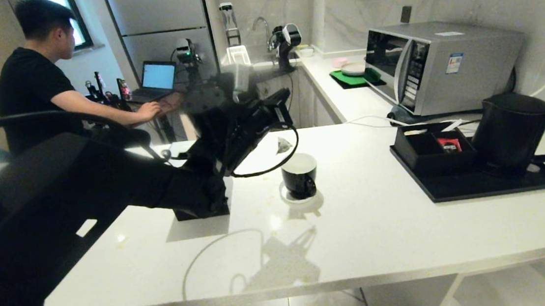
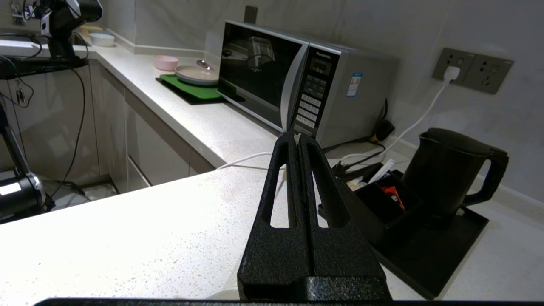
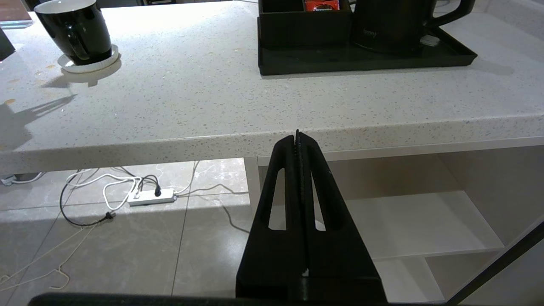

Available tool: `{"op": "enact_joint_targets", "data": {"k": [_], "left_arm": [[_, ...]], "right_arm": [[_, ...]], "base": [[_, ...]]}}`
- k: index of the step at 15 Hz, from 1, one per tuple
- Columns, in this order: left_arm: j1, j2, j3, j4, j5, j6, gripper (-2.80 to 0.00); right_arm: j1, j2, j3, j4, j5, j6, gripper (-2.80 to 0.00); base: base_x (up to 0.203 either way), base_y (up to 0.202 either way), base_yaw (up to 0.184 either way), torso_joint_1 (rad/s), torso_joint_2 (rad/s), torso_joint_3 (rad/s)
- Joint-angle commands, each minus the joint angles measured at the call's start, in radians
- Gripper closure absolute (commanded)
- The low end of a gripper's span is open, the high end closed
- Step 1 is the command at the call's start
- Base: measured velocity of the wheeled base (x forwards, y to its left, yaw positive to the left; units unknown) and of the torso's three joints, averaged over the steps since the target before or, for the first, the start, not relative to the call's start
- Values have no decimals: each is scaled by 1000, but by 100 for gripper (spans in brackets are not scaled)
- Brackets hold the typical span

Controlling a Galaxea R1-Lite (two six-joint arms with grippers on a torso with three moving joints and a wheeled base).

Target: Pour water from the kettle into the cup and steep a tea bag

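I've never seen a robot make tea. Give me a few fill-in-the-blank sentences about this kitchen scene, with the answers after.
1. The kettle stands on a black ____.
2. The tea bag dangles from the left gripper, in the air just above the ____.
3. The right gripper, out in front of the counter, has its jaws ____.
4. In the background a person types on a ____.

Missing words: tray; cup; shut; laptop.

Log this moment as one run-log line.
left gripper: shut, raised above counter | tea bag: hanging above cup | kettle: on tray | right gripper: shut, parked below counter edge
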Motion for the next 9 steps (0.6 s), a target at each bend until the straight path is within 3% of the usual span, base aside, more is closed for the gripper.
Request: {"op": "enact_joint_targets", "data": {"k": [1, 9], "left_arm": [[-1, 17, -27, 11, -1, -2, 0], [-3, 37, -43, 37, -1, -2, 0]], "right_arm": [[0, 0, 0, 0, 0, 0, 0], [0, 0, 0, 0, 0, 0, 0]], "base": [[0, 0, 0, 0, 0, 0], [0, 0, 0, 0, 0, 0]]}}
